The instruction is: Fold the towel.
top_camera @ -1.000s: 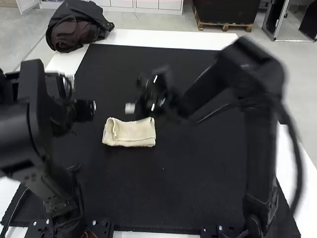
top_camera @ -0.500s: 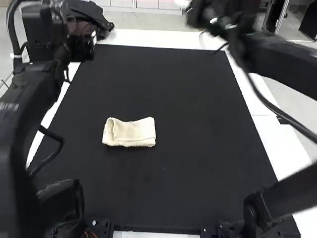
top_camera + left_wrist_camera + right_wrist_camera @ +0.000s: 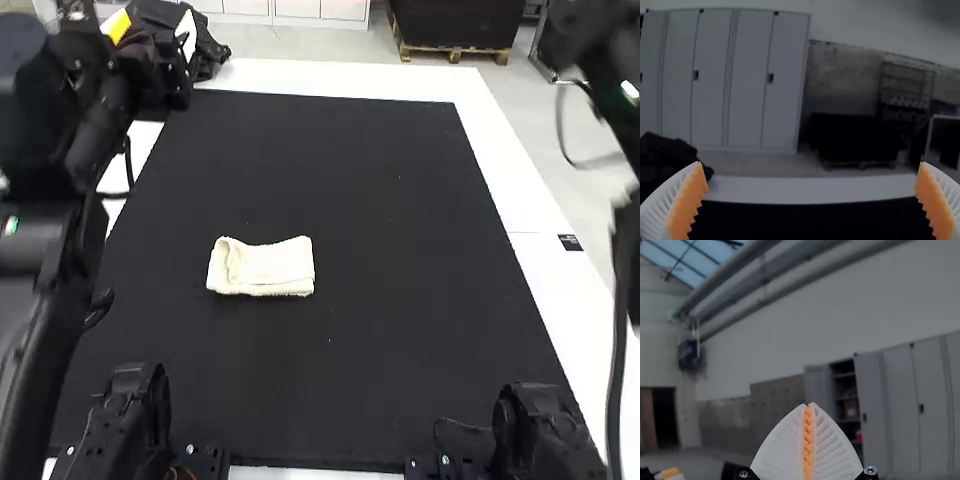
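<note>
High view gives us folded towel [image 3: 272,268], left on mat [image 3: 350,180]; left gripper [image 3: 154,30], wide, part-blocks dark bundle [image 3: 212,48], far left. Right wrist view: right gripper [image 3: 810,404], narrow, fingers touching.

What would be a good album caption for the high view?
A small cream towel, folded into a compact bundle, rests on a black mat.

Dim, but likely workshop: tall grey lockers [image 3: 747,100], thick overhead pipes [image 3: 730,273], wooden pallet [image 3: 855,164].
</note>
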Tool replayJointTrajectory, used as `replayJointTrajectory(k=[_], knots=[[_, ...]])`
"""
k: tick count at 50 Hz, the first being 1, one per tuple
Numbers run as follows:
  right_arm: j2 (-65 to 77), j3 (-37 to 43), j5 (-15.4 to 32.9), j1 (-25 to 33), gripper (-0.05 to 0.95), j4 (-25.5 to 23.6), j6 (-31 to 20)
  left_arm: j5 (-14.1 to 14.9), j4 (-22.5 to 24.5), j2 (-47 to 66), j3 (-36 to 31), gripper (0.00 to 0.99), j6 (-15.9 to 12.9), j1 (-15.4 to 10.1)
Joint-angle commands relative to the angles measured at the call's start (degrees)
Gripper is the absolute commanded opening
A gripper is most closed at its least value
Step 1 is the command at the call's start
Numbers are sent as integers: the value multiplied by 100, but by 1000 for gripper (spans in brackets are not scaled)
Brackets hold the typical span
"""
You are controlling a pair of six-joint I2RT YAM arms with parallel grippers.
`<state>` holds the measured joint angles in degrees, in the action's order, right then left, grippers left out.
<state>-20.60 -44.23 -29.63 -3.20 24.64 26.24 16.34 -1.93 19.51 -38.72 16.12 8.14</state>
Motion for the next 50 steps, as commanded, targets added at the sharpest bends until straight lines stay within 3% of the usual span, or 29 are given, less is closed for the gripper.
replayJointTrajectory(k=[1, 11, 16, 18, 21, 23, 27, 30, 33, 35, 39, 43, 45, 50], knots=[[900, 169, -87, 320, -25, 5, 259, 62, 26, -641, 58, 970, 207, -102], [2051, 362, 168, 496, -25, -135, 276, 62, 123, -1749, 233, 970, 410, 38], [2025, 292, 308, 496, -20, -522, 4, 62, 149, -1977, 427, 970, 471, 144], [2025, 327, 616, 487, 46, -645, -409, 19, 167, -1968, 558, 949, 453, 188], [2025, 512, 1152, 470, 359, -724, -849, -61, 589, -1977, 892, 911, 313, 276], [2034, 749, 1442, 452, 575, -715, -1323, 71, 1081, -1977, 1200, 905, 163, 320], [2034, 1347, 1996, 452, 848, -698, -2475, 106, 1837, -1977, 1815, 910, -443, 381], [2034, 1892, 2347, 452, 911, -698, -3582, 54, 2690, -1977, 2404, 910, -513, 408], [2034, 2542, 3279, 452, 911, -584, -4452, 10, 3648, -1977, 3046, 910, -531, 408], [2034, 2876, 3455, 461, 907, -250, -4768, 1, 3955, -1977, 3327, 910, -505, 390], [2034, 3649, 3446, 478, 907, 366, -5524, -210, 4122, -1977, 3854, 911, -496, 364], [2042, 4229, 3314, 487, 903, 1157, -5261, -438, 3120, -1977, 3837, 911, -496, 364], [2042, 4423, 3279, 487, 902, 1368, -4883, -465, 2892, -1977, 3854, 911, -399, 364], [2034, 4405, 3042, 496, 902, 788, -3301, -474, 2443, -1977, 3863, 911, -206, 364]])
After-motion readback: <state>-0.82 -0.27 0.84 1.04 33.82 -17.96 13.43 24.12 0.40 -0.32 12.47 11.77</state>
